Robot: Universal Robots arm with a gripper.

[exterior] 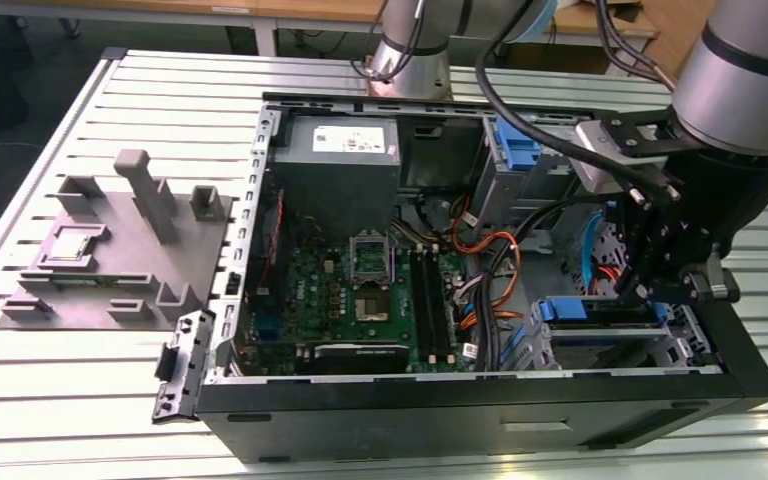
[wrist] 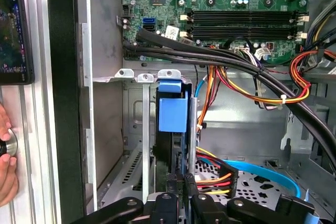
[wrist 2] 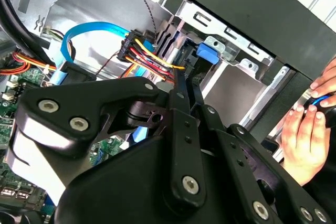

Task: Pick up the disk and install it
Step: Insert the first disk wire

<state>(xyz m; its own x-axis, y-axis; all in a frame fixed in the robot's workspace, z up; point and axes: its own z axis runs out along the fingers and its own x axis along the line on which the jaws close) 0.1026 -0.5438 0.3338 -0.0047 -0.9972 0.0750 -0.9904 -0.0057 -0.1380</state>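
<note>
The disk [wrist: 172,111] stands edge-on in the metal drive cage [exterior: 598,335] at the case's corner on the exterior view's right. Its blue carrier end [wrist 2: 207,53] sticks out of the cage slot and shows as a blue patch [exterior: 564,308] in the exterior view. My gripper [wrist: 176,153] reaches down into the open computer case [exterior: 491,400], just behind that blue end. Its fingers [wrist 2: 180,108] lie closed on the disk's carrier. The tips sit right at the disk's end [exterior: 644,285]. The drive's body is hidden inside the cage.
Bundles of red, orange and black cables [wrist: 252,85] and a blue data cable [wrist 2: 89,30] run close beside the cage. The motherboard [exterior: 357,290] covers part of the case floor. A grey stand with posts [exterior: 117,250] sits on the table outside. A person's hand [wrist 2: 307,135] rests beyond the case wall.
</note>
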